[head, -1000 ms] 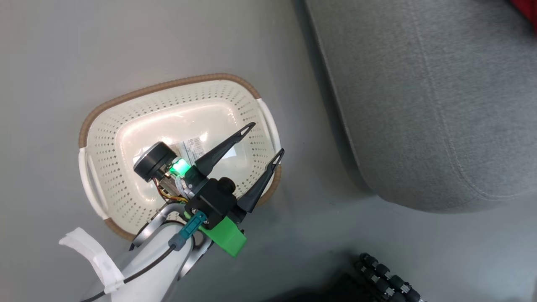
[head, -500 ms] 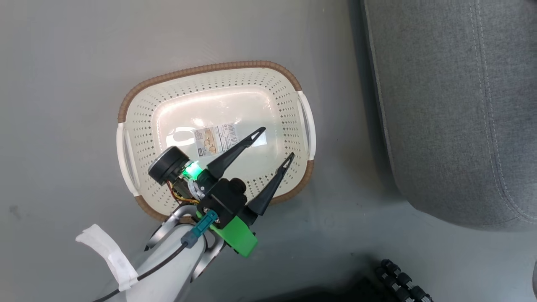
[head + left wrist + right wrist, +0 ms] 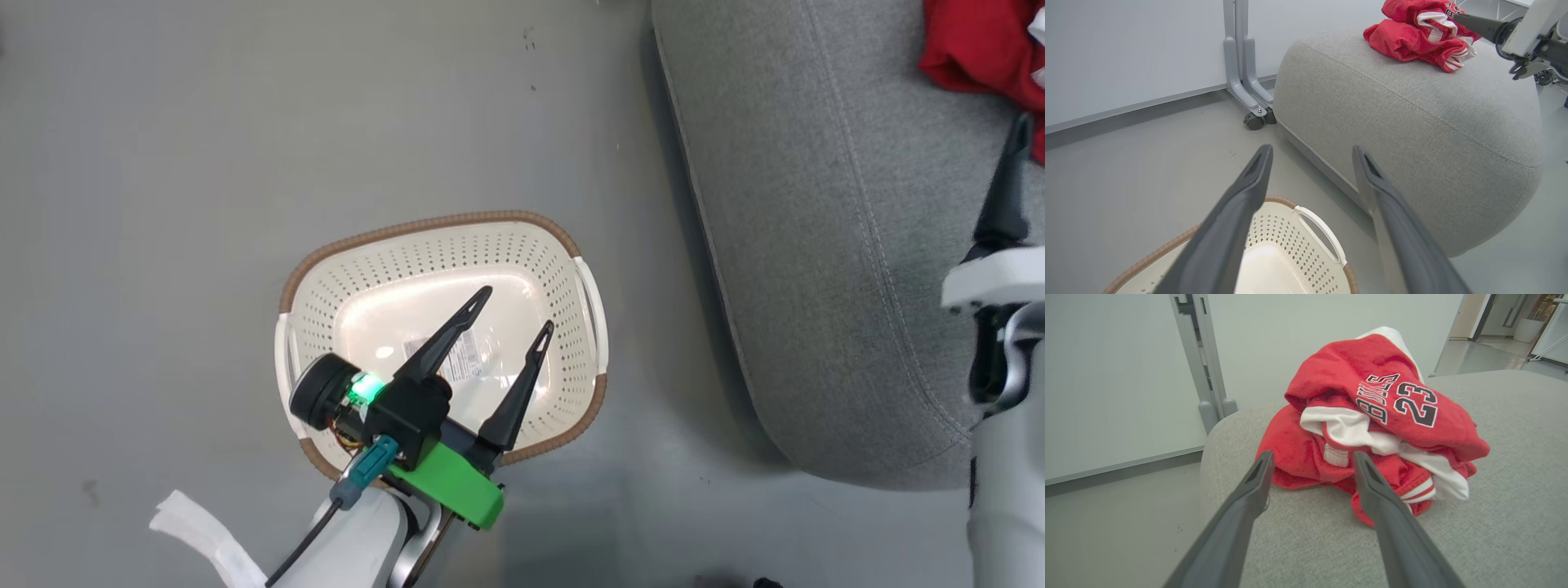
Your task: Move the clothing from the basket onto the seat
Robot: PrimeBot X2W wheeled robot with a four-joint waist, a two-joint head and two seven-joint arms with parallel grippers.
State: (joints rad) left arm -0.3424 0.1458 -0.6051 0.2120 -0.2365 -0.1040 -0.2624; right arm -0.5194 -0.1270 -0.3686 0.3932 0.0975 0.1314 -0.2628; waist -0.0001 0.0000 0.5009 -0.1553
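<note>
Red jersey (image 3: 1372, 396) sits bunched on the seat (image 3: 816, 245), upper right of the head view. Right end effector (image 3: 1312, 454) is spread fully and grips nothing, tips right at the jersey's near edge. Left end effector (image 3: 518, 308) is also wide open and empty, hovering over the basket (image 3: 424, 224), which is centre frame on the floor (image 3: 163, 163). I see no clothing inside it. I read this as drop-off done. Next: back the right arm straight off without snagging fabric.
</note>
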